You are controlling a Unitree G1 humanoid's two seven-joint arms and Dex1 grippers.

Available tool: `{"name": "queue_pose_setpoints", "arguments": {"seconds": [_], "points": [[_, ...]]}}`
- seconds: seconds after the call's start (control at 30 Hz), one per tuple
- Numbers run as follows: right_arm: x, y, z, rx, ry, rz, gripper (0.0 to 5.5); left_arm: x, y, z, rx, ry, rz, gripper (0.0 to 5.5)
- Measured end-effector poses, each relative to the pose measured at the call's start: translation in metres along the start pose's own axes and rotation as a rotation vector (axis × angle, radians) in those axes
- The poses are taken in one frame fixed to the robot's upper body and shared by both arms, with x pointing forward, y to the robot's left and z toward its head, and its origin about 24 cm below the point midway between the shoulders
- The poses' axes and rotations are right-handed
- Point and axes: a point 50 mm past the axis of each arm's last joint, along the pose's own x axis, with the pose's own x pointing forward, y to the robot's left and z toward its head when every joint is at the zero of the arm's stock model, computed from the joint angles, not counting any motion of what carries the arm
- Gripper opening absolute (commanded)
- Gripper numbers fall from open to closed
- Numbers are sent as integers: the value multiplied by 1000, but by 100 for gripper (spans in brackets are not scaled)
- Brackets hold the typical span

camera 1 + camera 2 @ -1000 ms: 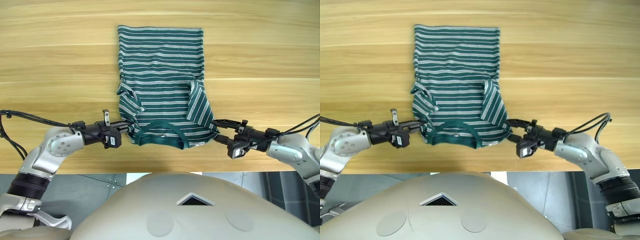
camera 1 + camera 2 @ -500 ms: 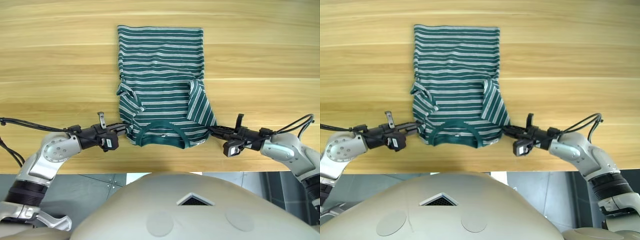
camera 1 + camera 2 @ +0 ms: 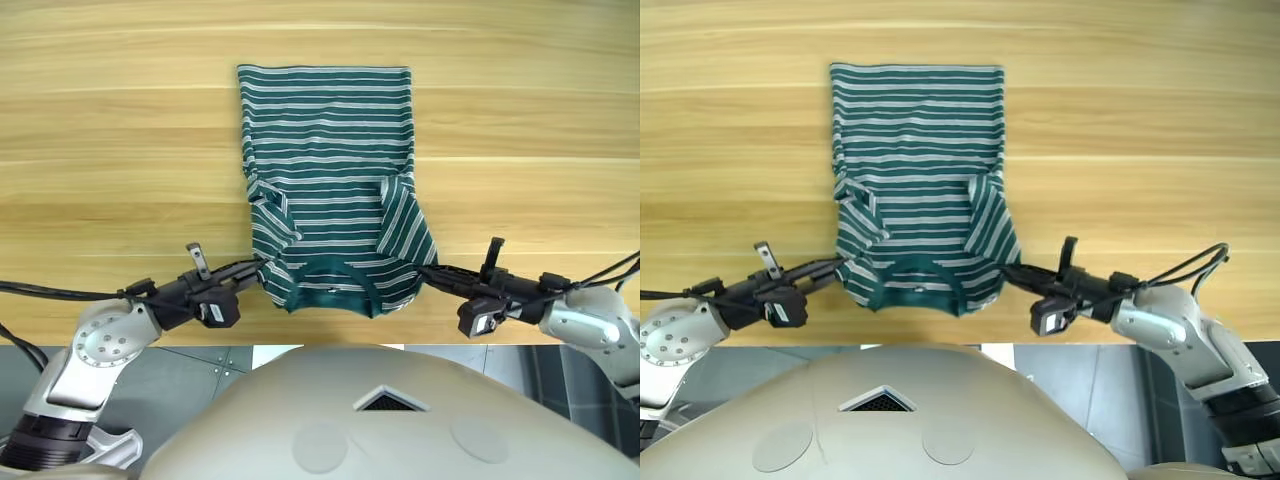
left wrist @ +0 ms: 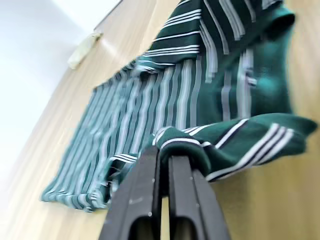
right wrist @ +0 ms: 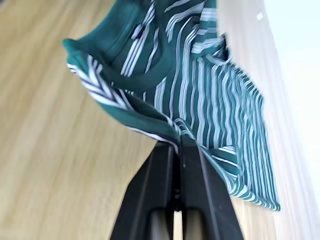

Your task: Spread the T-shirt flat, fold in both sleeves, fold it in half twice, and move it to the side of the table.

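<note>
We see the T-shirt (image 3: 325, 170), dark green with thin white stripes, lying in the middle of the table (image 3: 100, 150), its straight hem (image 3: 323, 70) toward the table's far side and its collar (image 3: 325, 275) just short of the table's near edge. Both sleeves are folded in over the body: the left-side sleeve (image 3: 270, 212) makes a narrow crumpled flap, and the right-side sleeve (image 3: 405, 225) lies as a broader slanted panel, so the garment reads as a long strip that widens toward the table's near edge. At the collar end the two shoulder corners are held. The left gripper (image 3: 258, 266) reaches in low over the table's near edge and its fingers are pressed together on the shoulder fabric; in the left wrist view we see the cloth folded over the fingertips (image 4: 172, 161) and raised a little off the table. The right gripper (image 3: 425, 270) comes in from the opposite side, also low along the table's near edge, and pinches the other shoulder corner; the right wrist view shows its fingers (image 5: 187, 150) closed on a ridge of striped cloth. Below the table's near edge, grey floor (image 3: 200, 358) shows.
</note>
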Motion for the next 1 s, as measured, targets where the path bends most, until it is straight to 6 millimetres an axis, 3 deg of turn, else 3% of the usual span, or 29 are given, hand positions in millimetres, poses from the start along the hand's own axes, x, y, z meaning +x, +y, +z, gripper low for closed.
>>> {"name": "queue_pose_setpoints", "arguments": {"seconds": [0.17, 0.37, 0.53, 0.63, 0.8, 1.0], "points": [[0, -1, -6, -2, 56, 4, 2, -7, 3, -3, -3, 2, 15, 0], [16, -11, -20, -60, 64, 0, 2, 15, 11, -16, 24, -23, 20, 0], [16, -11, -30, -64, 105, 0, 2, 21, 2, -21, 11, -27, -18, 0], [8, -2, -28, -1, 117, -18, 2, 16, -14, -21, -44, -20, -33, 0], [-6, 9, -21, 111, 121, -82, 2, 4, -33, -4, -153, -49, 8, 0], [-5, 9, -18, 127, 109, -121, 2, 0, -33, -2, -163, -53, 26, 0]]}}
